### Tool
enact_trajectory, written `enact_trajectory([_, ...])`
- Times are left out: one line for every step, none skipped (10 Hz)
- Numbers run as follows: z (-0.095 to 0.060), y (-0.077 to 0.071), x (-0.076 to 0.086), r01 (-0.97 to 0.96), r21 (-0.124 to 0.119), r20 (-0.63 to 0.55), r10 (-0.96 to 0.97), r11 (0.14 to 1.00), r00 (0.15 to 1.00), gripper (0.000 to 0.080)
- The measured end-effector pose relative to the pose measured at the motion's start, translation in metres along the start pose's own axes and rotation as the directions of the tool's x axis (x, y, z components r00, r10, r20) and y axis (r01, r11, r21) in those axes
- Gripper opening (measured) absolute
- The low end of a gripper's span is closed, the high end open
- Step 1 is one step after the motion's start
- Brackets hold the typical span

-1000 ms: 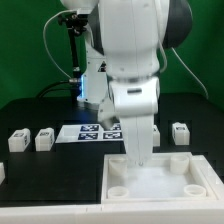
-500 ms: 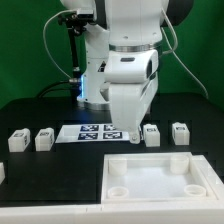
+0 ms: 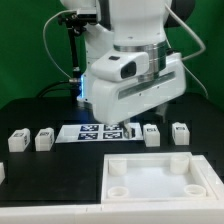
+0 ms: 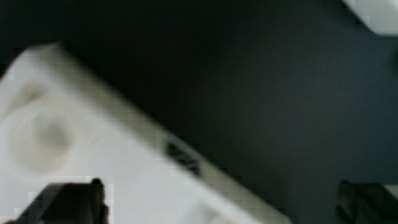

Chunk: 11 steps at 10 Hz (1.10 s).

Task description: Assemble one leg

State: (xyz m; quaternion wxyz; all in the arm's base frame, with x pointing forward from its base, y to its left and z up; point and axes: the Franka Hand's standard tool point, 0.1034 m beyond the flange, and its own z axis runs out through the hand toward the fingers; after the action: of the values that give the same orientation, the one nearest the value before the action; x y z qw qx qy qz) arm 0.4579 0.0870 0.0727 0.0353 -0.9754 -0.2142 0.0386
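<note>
Four white legs stand on the black table, none of them held. Counting from the exterior view's left, the first leg and second leg stand close together. The third leg and fourth leg stand past the marker board. In front lies a large white square piece with round corner holes. In the wrist view the gripper shows fingers spread wide, pinching nothing.
</note>
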Motion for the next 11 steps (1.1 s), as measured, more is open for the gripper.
enact_trajectory([-0.001, -0.011, 0.002, -0.157, 0.014, -0.008, 0.157, 0.988, 0.988, 0.0649])
enact_trajectory([0.001, -0.019, 0.003, -0.312, 0.035, -0.013, 0.313, 0.949, 0.95, 0.0649])
enact_trajectory([0.001, -0.019, 0.003, -0.364, 0.041, -0.01, 0.365, 0.931, 0.931, 0.0649])
enact_trajectory([0.001, -0.019, 0.004, -0.416, 0.043, -0.008, 0.417, 0.908, 0.909, 0.0649])
enact_trajectory([0.001, -0.02, 0.004, -0.421, 0.043, -0.007, 0.421, 0.906, 0.907, 0.0649])
enact_trajectory([0.004, -0.027, 0.003, -0.453, 0.045, -0.012, 0.454, 0.89, 0.891, 0.0649])
enact_trajectory([0.014, -0.05, -0.007, -0.461, 0.043, -0.002, 0.461, 0.886, 0.887, 0.0649])
enact_trajectory([0.015, -0.061, -0.008, -0.446, 0.04, 0.007, 0.446, 0.894, 0.895, 0.0649])
enact_trajectory([0.015, -0.073, -0.006, -0.468, 0.038, 0.007, 0.468, 0.883, 0.884, 0.0649])
enact_trajectory([0.017, -0.083, -0.005, -0.452, 0.037, 0.007, 0.452, 0.891, 0.892, 0.0649])
enact_trajectory([0.017, -0.08, -0.006, -0.444, 0.037, 0.007, 0.444, 0.895, 0.896, 0.0649])
